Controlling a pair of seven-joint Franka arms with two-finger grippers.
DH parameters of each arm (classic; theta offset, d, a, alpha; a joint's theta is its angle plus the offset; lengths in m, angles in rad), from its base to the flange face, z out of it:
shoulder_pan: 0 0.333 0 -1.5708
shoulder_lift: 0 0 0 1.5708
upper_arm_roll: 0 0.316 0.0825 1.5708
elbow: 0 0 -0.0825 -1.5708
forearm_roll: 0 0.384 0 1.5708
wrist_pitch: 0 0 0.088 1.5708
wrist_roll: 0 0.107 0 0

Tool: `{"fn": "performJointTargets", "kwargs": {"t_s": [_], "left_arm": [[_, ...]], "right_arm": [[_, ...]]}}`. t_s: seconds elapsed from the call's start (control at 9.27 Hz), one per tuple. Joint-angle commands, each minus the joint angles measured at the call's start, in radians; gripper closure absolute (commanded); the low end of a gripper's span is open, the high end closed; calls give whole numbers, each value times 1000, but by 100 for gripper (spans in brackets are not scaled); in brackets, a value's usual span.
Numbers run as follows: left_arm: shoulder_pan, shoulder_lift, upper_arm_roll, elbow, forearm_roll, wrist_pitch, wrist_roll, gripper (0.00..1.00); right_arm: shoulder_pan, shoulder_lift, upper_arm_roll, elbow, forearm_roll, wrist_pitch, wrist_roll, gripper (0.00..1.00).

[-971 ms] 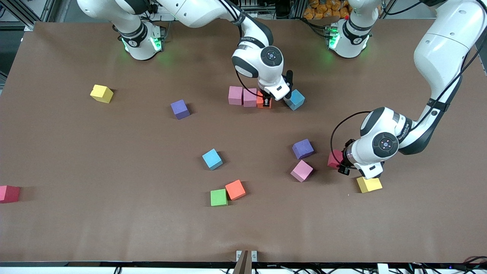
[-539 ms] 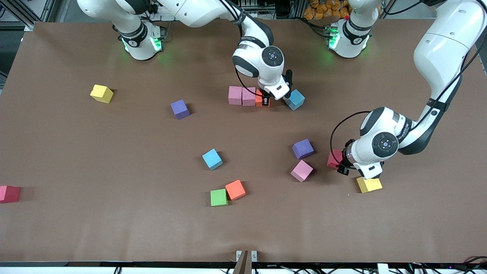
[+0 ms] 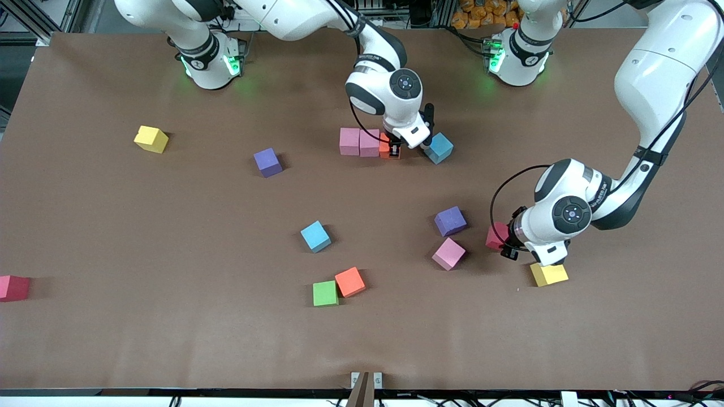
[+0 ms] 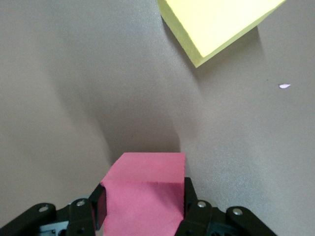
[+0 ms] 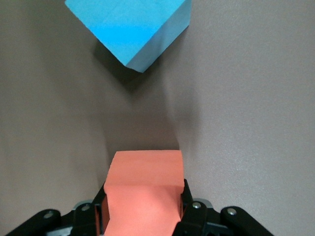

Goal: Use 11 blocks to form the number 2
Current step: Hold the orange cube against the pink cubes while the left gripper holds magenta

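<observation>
My right gripper (image 3: 395, 151) is shut on an orange block (image 3: 387, 148) at the end of a row of two pink blocks (image 3: 360, 142), low at the table. In the right wrist view the gripper (image 5: 142, 199) grips the orange block (image 5: 145, 169), with a blue block (image 5: 133, 29) ahead of it. My left gripper (image 3: 505, 247) is shut on a red block (image 3: 495, 235) toward the left arm's end. In the left wrist view the gripper (image 4: 143, 199) holds that red block (image 4: 147, 172), with a yellow block (image 4: 216, 24) close by.
Loose blocks lie about: blue (image 3: 439, 148) beside the orange one, yellow (image 3: 548, 274), purple (image 3: 450, 220), pink (image 3: 448, 253), blue (image 3: 315, 236), orange (image 3: 350, 281), green (image 3: 325, 293), purple (image 3: 267, 162), yellow (image 3: 151, 139), red (image 3: 13, 287) at the table edge.
My right gripper has shifted the orange block slightly closer to the pink pair. My left gripper with the red block has barely moved.
</observation>
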Motion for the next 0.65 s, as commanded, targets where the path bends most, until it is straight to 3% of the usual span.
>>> {"fn": "performJointTargets", "kwargs": {"t_s": [0.0, 0.54], "left_arm": [[-4, -13, -12, 5, -31, -5, 54, 100], [-4, -13, -11, 17, -31, -6, 108, 100]], "right_arm": [[-1, 19, 7, 24, 7, -15, 10, 100], [2, 17, 10, 24, -2, -17, -19, 100]]}}
